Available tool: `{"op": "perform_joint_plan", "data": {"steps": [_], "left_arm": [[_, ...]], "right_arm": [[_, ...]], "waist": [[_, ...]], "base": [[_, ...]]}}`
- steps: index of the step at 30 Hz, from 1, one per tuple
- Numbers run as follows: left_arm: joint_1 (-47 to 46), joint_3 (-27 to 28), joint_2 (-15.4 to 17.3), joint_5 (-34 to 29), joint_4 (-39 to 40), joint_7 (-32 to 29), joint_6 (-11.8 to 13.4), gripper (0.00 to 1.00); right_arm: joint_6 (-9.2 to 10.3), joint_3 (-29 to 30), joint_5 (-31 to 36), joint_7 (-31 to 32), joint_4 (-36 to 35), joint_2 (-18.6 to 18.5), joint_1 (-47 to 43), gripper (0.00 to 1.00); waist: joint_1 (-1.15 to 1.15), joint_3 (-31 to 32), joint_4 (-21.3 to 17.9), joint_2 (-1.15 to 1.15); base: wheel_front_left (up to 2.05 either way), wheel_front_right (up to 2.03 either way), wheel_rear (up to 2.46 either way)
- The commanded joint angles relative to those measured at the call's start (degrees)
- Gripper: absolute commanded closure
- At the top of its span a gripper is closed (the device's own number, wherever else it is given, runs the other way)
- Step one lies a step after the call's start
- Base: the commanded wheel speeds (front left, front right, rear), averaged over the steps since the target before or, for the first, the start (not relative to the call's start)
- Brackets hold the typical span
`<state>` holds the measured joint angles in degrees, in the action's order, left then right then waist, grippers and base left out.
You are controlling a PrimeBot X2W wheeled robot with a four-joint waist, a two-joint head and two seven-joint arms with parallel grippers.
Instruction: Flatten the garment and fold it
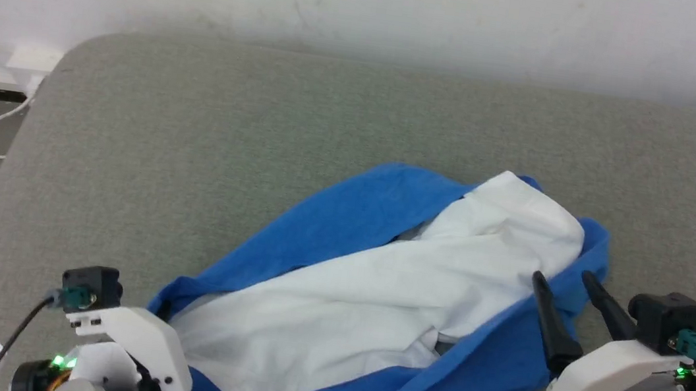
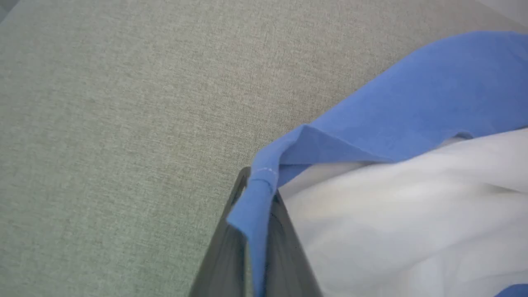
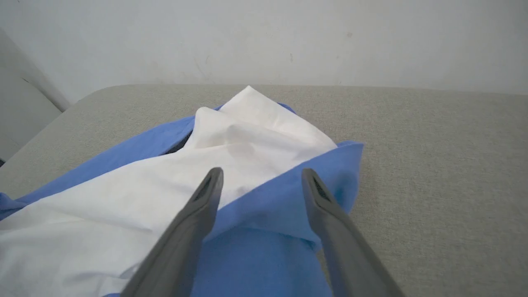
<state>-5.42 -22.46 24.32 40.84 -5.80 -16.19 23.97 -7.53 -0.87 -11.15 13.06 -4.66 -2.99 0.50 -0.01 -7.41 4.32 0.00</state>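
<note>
- Centrally in the head view, a crumpled white and bright blue cloth [image 1: 376, 292] lies diagonally on the grey fabric-covered tabletop [image 1: 196, 137]. The right hand [image 1: 562, 276] stands open at the cloth's right edge, in the lower right of the frame.
- Left wrist view: the left hand [image 2: 260, 185] is closed, pinching a blue hem corner at lower centre.
- Right wrist view: the spread fingers [image 3: 185, 231] point over a blue fold.

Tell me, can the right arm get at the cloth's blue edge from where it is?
Probably yes: the right tool is open and poised right at the blue edge of the cloth, with nothing in between.
</note>
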Motion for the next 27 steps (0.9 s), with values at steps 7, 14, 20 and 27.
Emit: {"op": "perform_joint_plan", "data": {"steps": [7, 14, 20, 27], "left_arm": [[-1.04, 2.14, -3.58, -3.03, 2.61, 21.31, -7.56, 0.00], [-3.77, 2.47, -6.52, -11.78, 2.01, 31.01, -8.49, 0.00], [-4.03, 4.77, -9.67, -16.91, 3.71, 31.16, -10.39, 0.00], [-3.93, 7.03, -12.76, -19.78, 1.92, 31.18, -13.67, 0.00]], "right_arm": [[0.04, 1.05, 0.61, 1.81, -0.59, 0.11, -0.80, 0.00], [0.04, 5.03, 0.35, 6.35, 1.58, 0.11, 1.53, 0.00], [0.04, 6.50, 1.50, 9.97, 3.51, 0.12, 7.77, 0.00], [0.04, 7.80, 6.64, 19.29, 8.43, 0.12, 12.56, 0.04]], "waist": [[0.01, -0.26, 2.02, 0.00], [0.01, -1.33, 1.88, 0.00], [0.01, -2.68, 1.40, 0.00], [0.01, -3.40, 1.37, 0.00]], "base": [[0.00, 0.00, 0.00], [0.00, 0.00, 0.00], [0.00, 0.00, 0.00], [0.00, 0.00, 0.00]]}}
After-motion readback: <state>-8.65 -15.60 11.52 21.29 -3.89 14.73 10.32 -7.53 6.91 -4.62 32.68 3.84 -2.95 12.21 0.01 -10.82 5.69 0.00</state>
